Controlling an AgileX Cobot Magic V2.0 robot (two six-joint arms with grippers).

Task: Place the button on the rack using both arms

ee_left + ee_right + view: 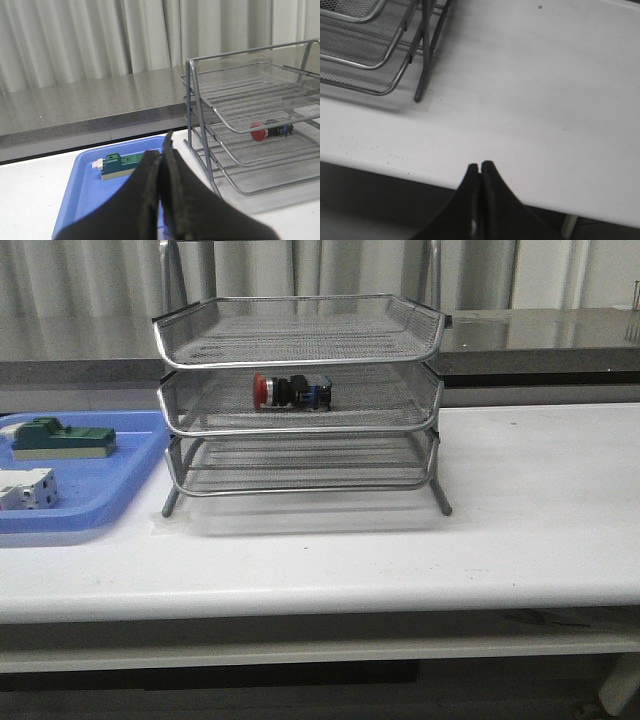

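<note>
Button (290, 391) lying in rack (300, 360) middle tier, placement apparently complete; left claw (161, 155) and right claw (480, 167) both closed, empty, clear of rack.

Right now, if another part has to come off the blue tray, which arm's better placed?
Left. The left gripper, shut and empty, overlooks the blue tray; the right gripper faces bare table beyond the rack.

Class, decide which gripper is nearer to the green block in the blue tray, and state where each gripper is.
Left. The left gripper is shut just before the blue tray holding the green block; the right gripper is shut beyond the rack's right side.
</note>
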